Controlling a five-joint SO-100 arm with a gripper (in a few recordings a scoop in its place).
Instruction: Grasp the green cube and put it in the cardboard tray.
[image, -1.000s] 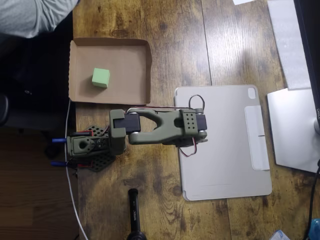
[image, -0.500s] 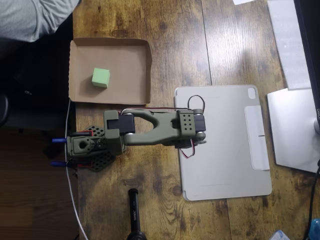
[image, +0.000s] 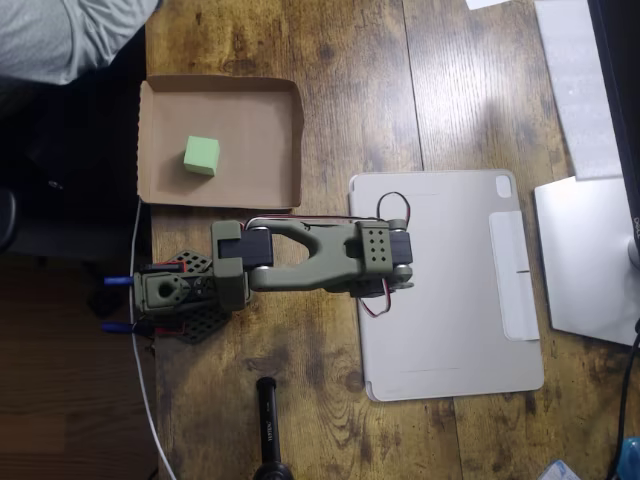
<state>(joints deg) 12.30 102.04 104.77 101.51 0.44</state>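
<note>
The pale mint-green cube rests on the flat bottom of the brown cardboard tray, left of its middle, touching nothing else. The olive-green arm is folded flat below the tray, its elbow over the grey tablet cover. The gripper end is tucked back beside the arm's base, well below the tray and apart from the cube. From above its fingers lie under the wrist block, so how the jaws stand is hidden.
A grey tablet cover lies right of the arm. A white device and a foam strip sit at the right edge. A black cylinder lies at the bottom, and a person's grey sleeve shows top left.
The gripper end has drawn slightly left toward the base and settled there. The cube and tray have not moved.
</note>
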